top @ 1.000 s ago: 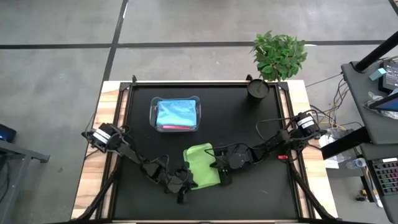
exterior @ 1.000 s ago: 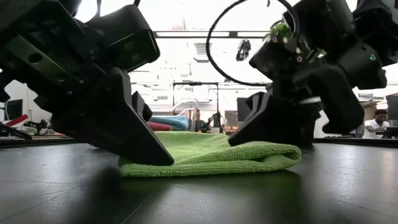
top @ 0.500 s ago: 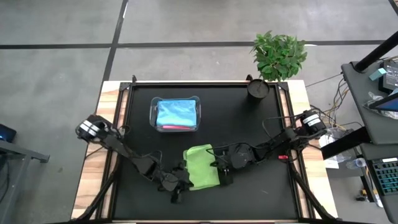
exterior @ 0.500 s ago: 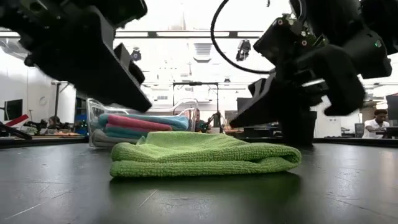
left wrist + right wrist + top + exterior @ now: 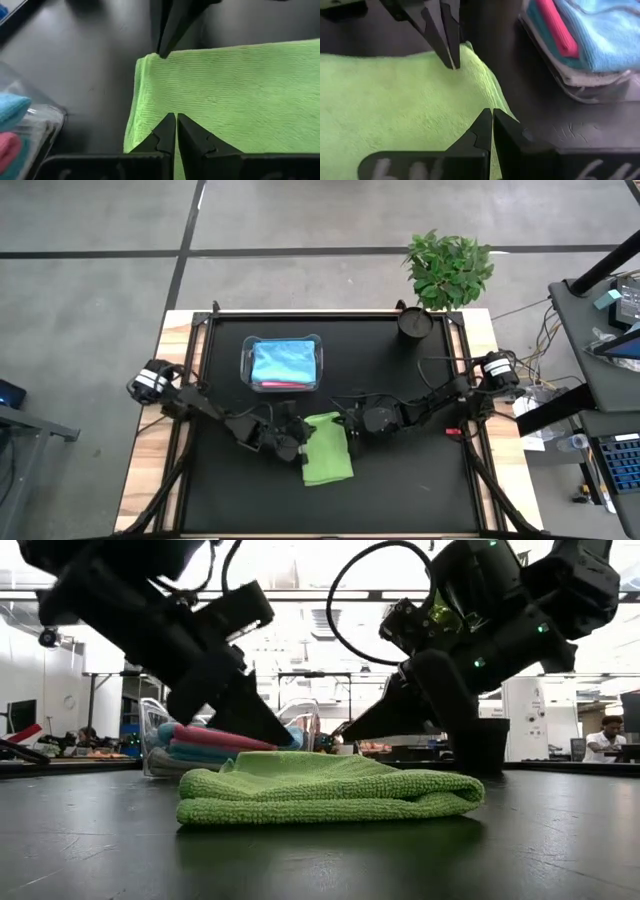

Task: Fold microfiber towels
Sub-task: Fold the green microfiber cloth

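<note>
The lime green towel (image 5: 327,450) lies folded flat on the black table; it also shows in the low view (image 5: 330,792). My left gripper (image 5: 307,427) is shut, its tips over the towel's far left corner (image 5: 176,120). My right gripper (image 5: 340,422) is shut, its tips over the towel's far edge near the right corner (image 5: 492,116). A clear tub (image 5: 283,364) farther back holds folded towels: a light blue one (image 5: 284,360) on top, and a pink one (image 5: 559,27) and a pale one (image 5: 590,75) beneath. My left gripper's shut tips slant down from the table's left onto the green towel's far left corner (image 5: 454,64); I cannot tell whether they touch it. My right gripper's shut tips slant down from the right at the far edge (image 5: 159,54); I cannot tell whether they touch.
A dark pot (image 5: 414,322) with a green plant (image 5: 448,268) stands at the far right corner. The tub (image 5: 160,735) stands just beyond the towel. Bare black table lies to the towel's near, left and right sides.
My left gripper has risen from the towel's near left side and gone toward the far edge, to the towel's far left corner. My right gripper has gone from the towel's right side toward its far edge. The towel has stayed flat in place.
</note>
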### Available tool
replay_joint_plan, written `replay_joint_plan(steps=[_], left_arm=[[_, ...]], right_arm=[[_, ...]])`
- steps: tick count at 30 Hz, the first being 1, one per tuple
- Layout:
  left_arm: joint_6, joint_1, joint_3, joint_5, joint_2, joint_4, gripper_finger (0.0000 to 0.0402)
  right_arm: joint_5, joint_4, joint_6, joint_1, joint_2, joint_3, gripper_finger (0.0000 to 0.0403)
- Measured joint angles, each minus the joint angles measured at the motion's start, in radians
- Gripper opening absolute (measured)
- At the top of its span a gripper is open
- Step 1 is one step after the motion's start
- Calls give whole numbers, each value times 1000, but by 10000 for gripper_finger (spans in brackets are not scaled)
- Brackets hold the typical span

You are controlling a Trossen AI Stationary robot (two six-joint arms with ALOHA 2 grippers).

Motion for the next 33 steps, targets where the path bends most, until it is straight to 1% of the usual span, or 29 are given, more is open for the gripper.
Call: replay_joint_plan(steps=[8, 13, 21, 24, 27, 33], left_arm=[[-52, 28, -37, 3, 7, 5, 3], [-53, 29, -36, 6, 7, -2, 3], [-159, 29, -37, 15, 7, -139, 3], [-176, 29, -37, 21, 6, -153, 3], [-172, 29, -30, 49, -11, -155, 3], [-155, 28, -30, 108, -104, -180, 3]], right_arm=[[4, 10, 22, -5, 15, -12, 9], [24, 53, 48, -5, 84, -13, 9], [38, 48, 50, -5, 105, -11, 9], [38, 47, 44, -5, 105, -12, 9], [38, 43, 44, -5, 100, -12, 9], [38, 45, 42, -3, 78, -12, 9]])
